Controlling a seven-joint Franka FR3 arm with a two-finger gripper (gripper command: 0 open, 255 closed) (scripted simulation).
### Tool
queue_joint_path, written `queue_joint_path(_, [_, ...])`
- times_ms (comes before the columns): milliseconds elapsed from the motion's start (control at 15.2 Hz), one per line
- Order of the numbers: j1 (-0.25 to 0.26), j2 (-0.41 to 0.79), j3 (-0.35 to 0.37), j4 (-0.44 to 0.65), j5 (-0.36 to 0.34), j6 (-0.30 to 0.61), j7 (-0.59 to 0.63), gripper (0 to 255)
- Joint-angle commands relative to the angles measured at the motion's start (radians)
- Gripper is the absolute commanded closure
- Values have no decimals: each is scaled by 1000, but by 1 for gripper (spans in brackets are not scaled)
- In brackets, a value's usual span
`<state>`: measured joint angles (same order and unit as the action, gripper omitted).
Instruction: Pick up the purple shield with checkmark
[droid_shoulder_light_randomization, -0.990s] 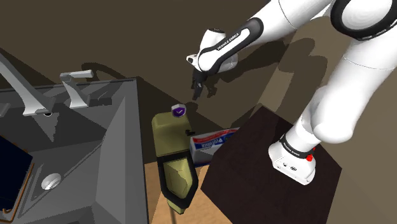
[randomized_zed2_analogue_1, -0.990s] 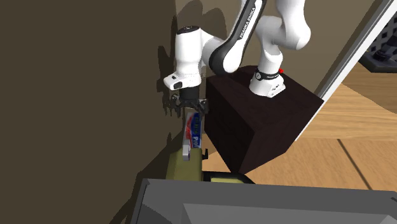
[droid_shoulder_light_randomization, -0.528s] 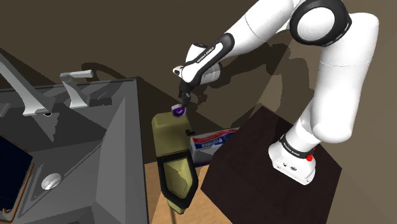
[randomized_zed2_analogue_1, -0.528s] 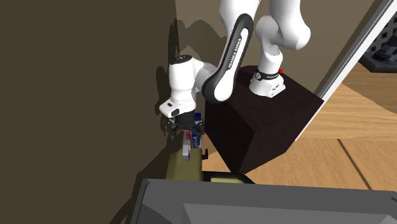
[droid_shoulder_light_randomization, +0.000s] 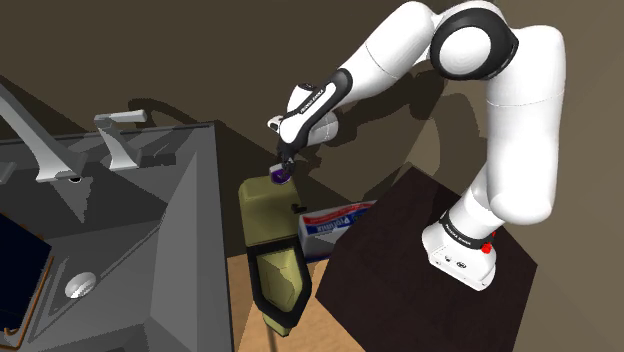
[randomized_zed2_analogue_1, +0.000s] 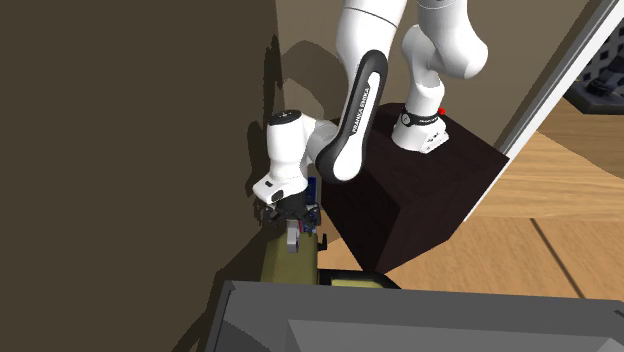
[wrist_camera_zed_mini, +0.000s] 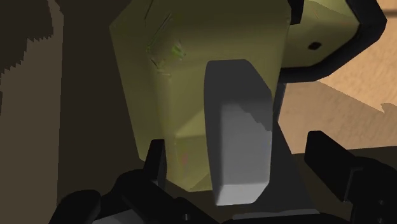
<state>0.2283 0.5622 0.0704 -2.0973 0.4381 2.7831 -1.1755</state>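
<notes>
The shield (droid_shoulder_light_randomization: 279, 176) is a small block with a purple front and pale sides. It lies on the flat top of an olive-coloured toilet tank beside the sink. My gripper (droid_shoulder_light_randomization: 284, 168) is down over it, open. In the wrist view the shield's grey-white side (wrist_camera_zed_mini: 238, 137) stands between my gripper's (wrist_camera_zed_mini: 236, 147) two fingers, with a gap on each side, so neither finger touches it. In the second exterior view the gripper (randomized_zed2_analogue_1: 290, 214) hangs just over the pale shield (randomized_zed2_analogue_1: 291, 239) on the olive tank (randomized_zed2_analogue_1: 290, 268).
A grey sink (droid_shoulder_light_randomization: 150, 230) with a tap (droid_shoulder_light_randomization: 40, 150) lies to the shoulder view's left of the toilet. A white and blue box (droid_shoulder_light_randomization: 335, 224) sits between the toilet and the dark stand (droid_shoulder_light_randomization: 400, 250). A brown wall (droid_shoulder_light_randomization: 230, 60) is close behind.
The gripper has come down and toward the shoulder view's left, from above the white and blue box to the shield. Its fingers now stand on either side of it.
</notes>
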Motion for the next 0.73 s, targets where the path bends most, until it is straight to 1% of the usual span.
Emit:
queue_joint_path(0, [-6, 20, 5, 8, 5, 13, -10, 0])
queue_joint_path(66, [-6, 20, 5, 8, 5, 13, -10, 0])
queue_joint_path(132, [-6, 20, 5, 8, 4, 12, -9, 255])
queue_joint_path(660, [-5, 20, 5, 8, 4, 12, -8, 255])
